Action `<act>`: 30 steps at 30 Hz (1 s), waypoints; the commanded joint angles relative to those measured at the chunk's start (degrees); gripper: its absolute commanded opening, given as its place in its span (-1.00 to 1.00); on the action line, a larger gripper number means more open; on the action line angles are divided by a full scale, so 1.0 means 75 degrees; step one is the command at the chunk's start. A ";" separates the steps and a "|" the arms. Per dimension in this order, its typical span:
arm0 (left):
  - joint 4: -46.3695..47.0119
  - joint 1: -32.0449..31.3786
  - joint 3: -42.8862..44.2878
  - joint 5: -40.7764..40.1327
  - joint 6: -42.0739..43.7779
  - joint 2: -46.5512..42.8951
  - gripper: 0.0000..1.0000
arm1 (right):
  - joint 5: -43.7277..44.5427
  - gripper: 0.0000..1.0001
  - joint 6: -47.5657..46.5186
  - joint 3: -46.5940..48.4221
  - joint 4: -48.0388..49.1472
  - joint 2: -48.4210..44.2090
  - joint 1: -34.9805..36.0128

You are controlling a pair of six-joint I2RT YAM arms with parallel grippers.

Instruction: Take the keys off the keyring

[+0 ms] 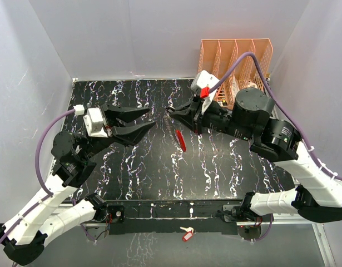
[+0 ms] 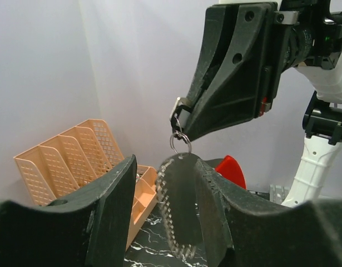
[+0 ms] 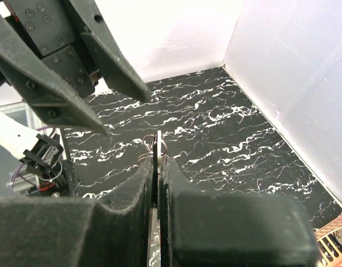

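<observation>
My right gripper (image 1: 172,114) is shut on a thin silvery key of the keys (image 3: 158,146), seen edge-on between its pads in the right wrist view. It holds the bunch above the table. The keyring (image 2: 180,143) hangs just below its tip (image 2: 179,125). A dark flat piece with a pale toothed edge (image 2: 179,211) and the red crescent piece (image 2: 232,171) dangle from it. The red piece also shows in the top view (image 1: 182,140). My left gripper (image 1: 152,117) is open, level with the bunch. Its fingers (image 2: 112,206) stand just short of the dark piece without touching it.
An orange mesh file organiser (image 1: 237,58) stands at the back right, behind the right arm. A lone pale key with a small red tag (image 1: 186,233) lies on the near ledge between the arm bases. White walls enclose the black marbled table (image 1: 159,178).
</observation>
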 commanded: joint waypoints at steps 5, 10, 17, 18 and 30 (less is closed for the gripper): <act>0.0744 -0.0026 -0.0292 0.0272 -0.0293 0.0102 0.04 | 0.0635 -1.00 0.0277 -0.0264 0.1374 -0.0050 -0.0015; 0.1555 -0.0034 -0.0647 0.0358 -0.0339 0.0220 0.10 | 0.0647 -1.00 0.0291 -0.0447 0.1559 -0.0017 -0.0013; 0.1984 -0.0034 -0.0752 0.0083 -0.0202 0.0641 0.02 | 0.0529 -1.00 0.0333 -0.0545 0.1604 -0.0019 -0.0012; 0.2065 -0.0036 -0.0769 0.0048 -0.0207 0.0683 0.01 | 0.0515 -1.00 0.0346 -0.0567 0.1613 -0.0016 -0.0012; 0.3109 -0.0053 -0.1154 -0.0449 -0.0393 0.0917 -0.16 | 0.0390 -1.00 0.0383 -0.0759 0.1616 -0.0032 -0.0012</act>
